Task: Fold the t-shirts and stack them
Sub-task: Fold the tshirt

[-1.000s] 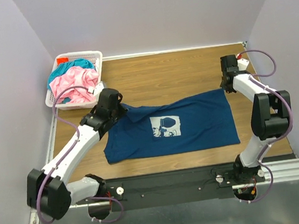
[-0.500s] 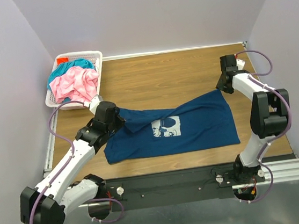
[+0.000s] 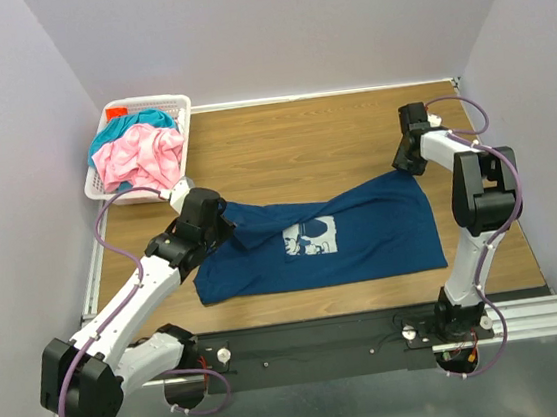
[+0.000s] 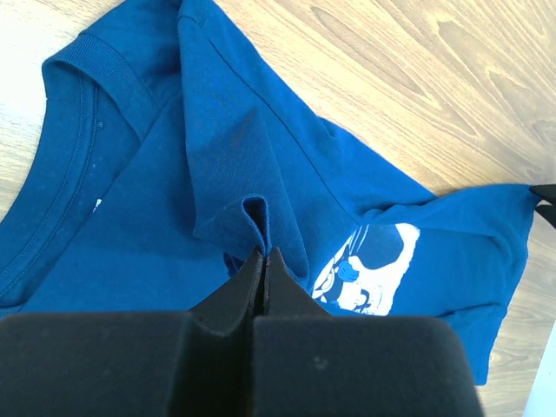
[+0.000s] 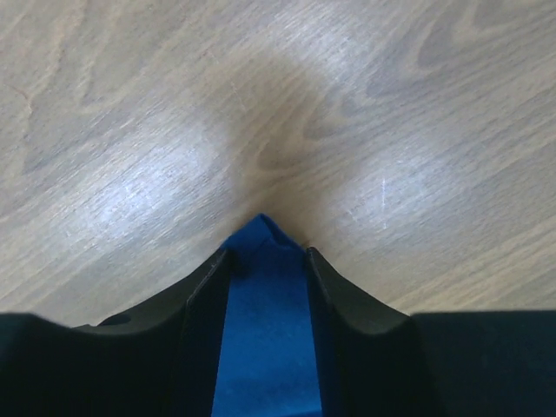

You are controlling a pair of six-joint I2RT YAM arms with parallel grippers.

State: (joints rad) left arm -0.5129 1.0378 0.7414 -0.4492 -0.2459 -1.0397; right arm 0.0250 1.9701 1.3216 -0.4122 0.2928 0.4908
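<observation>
Wooden table: blue mouse-print tee barely folded; pink tee, teal tee in basket.
My left gripper pinches its cloth; my right gripper gapes around its corner.

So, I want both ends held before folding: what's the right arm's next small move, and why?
Probably shut the right gripper on the shirt corner: it lies between the jaws, which stand apart, while the left gripper pinches a fold at the collar end.

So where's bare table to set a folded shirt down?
Free: the wood band behind the dark blue t-shirt, from the basket across to the right gripper; a thin strip between shirt and black rail. Crowded: the left arm over the shirt's left end, and the full basket.
</observation>
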